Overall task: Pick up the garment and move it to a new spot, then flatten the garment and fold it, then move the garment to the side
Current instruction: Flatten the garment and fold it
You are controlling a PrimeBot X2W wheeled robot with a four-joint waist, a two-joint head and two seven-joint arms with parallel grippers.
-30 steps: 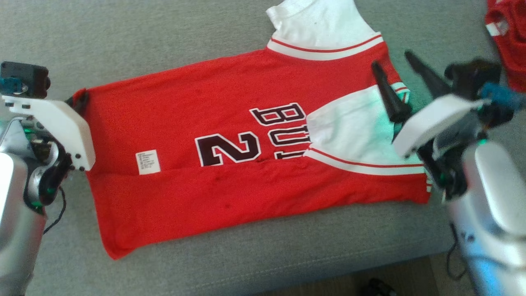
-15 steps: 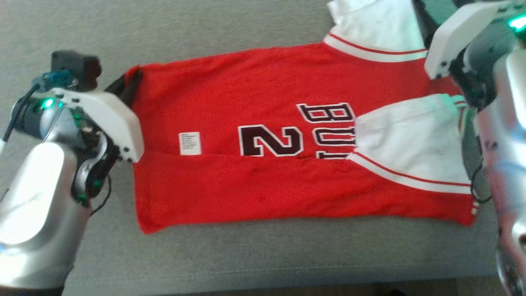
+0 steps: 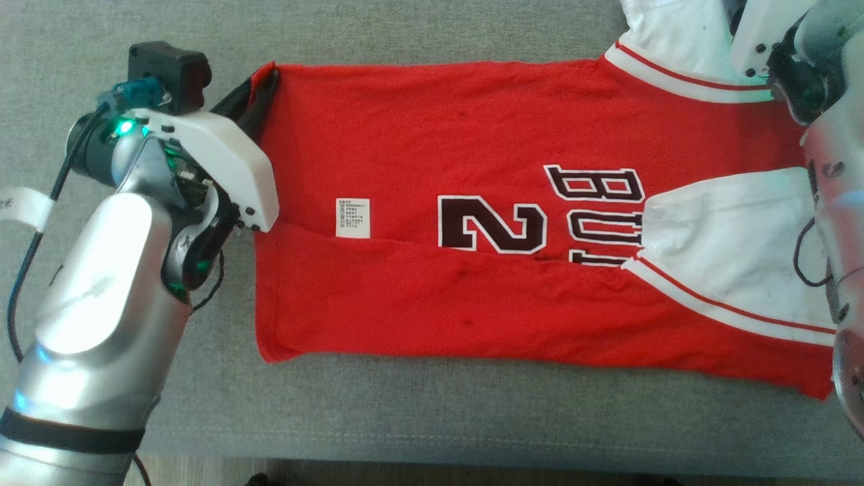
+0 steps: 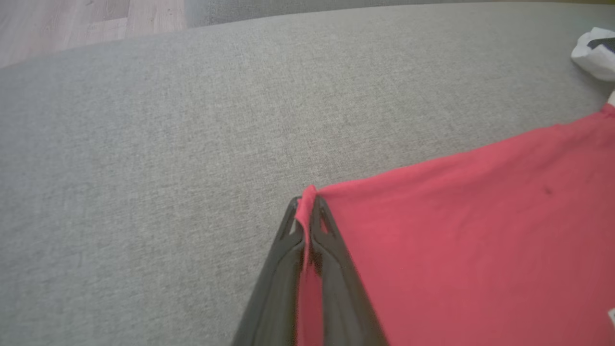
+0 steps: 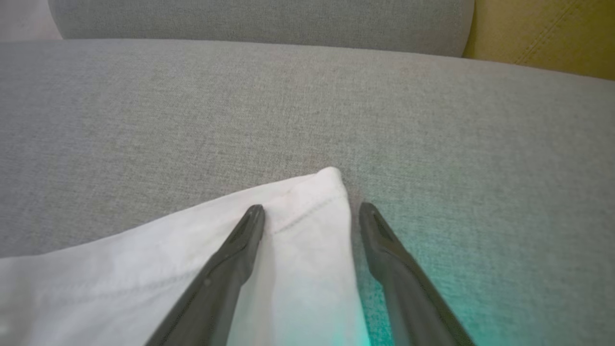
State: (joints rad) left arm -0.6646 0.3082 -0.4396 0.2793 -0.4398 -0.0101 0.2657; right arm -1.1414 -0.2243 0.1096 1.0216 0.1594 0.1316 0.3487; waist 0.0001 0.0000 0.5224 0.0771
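The garment (image 3: pixel 472 135) is a red jersey with white sleeves and dark lettering, spread lengthwise on the grey sofa seat, its near long edge folded over toward the middle. My left gripper (image 3: pixel 260 91) is shut on the far left hem corner. In the left wrist view, its fingertips (image 4: pixel 318 211) pinch the red cloth (image 4: pixel 480 240). My right gripper (image 5: pixel 311 211) is open, one finger resting on the white sleeve (image 5: pixel 144 278) and the other on the cushion just past the sleeve's corner. In the head view my right arm (image 3: pixel 820 169) runs along the right edge, beside the far sleeve (image 3: pixel 675 40).
The grey seat cushion (image 3: pixel 405 418) ends at a front edge near the bottom of the head view, with wood floor (image 3: pixel 202 472) below. A grey backrest (image 5: pixel 240 19) and a yellow cushion (image 5: pixel 543 33) lie beyond the sleeve. The jersey's far sleeve sits on the seat.
The head camera has shifted, so the jersey sits further right. My right gripper left the near sleeve and now stands at the far sleeve's corner. The left grip is unchanged.
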